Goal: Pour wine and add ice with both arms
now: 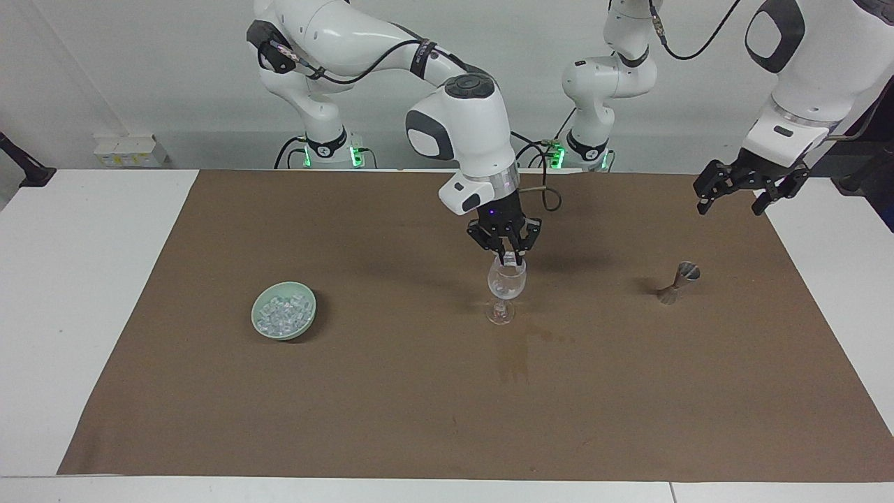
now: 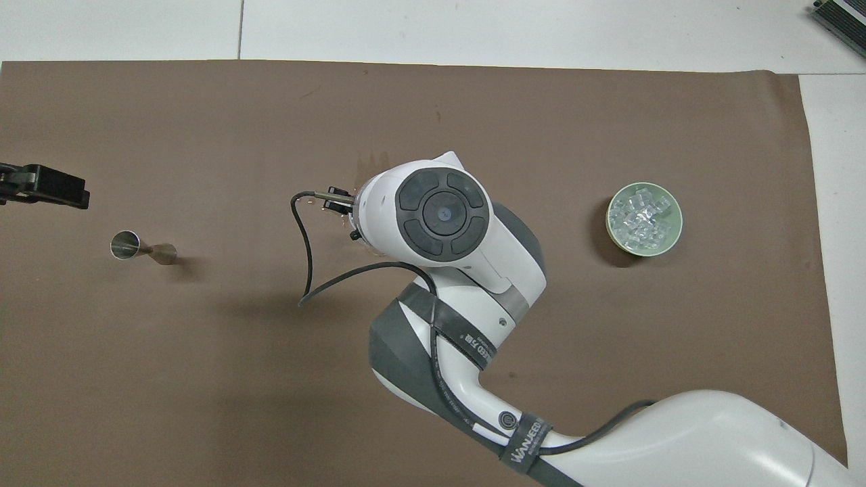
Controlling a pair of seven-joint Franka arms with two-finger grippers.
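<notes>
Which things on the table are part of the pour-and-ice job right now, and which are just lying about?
In play:
- right gripper, over the wine glass, ice cube at its fingertips
- green bowl of ice
- metal jigger
- left gripper, open, waiting

Just there:
- brown mat
- stain on it

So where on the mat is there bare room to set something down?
Bare mat fills the strip farther from the robots than the bowl, wine glass and jigger, plus the gaps between them. Crowded only at the glass, under the right gripper.
</notes>
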